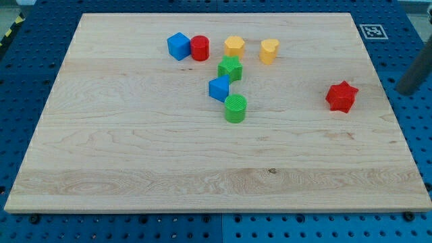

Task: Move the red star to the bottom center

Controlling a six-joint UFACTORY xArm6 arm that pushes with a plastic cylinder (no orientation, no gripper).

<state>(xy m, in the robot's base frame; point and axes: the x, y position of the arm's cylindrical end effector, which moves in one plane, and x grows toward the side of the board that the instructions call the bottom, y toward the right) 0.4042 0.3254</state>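
Red is the colour to follow: the red star (pixel 341 96) sits near the view's right edge of the wooden tabletop (pixel 135 162), about midway between top and bottom. That leaves it well apart from the bottom centre, so I judge the task barely begun; the whole push down and toward the view's left is still to do.

My tip (pixel 403 90) shows at the far right edge, just off the board, near the star's right side but not touching it. There is no gripper on this arm, so nothing is spread or pinched; only the rod does the work.

The other blocks cluster toward the top centre: a blue cube (pixel 178 46) touching a red cylinder (pixel 200 48), two yellow blocks (pixel 234 46) (pixel 269 50), a green star (pixel 229 68), a blue triangular block and a green cylinder (pixel 235 108). None stands at the bottom centre.
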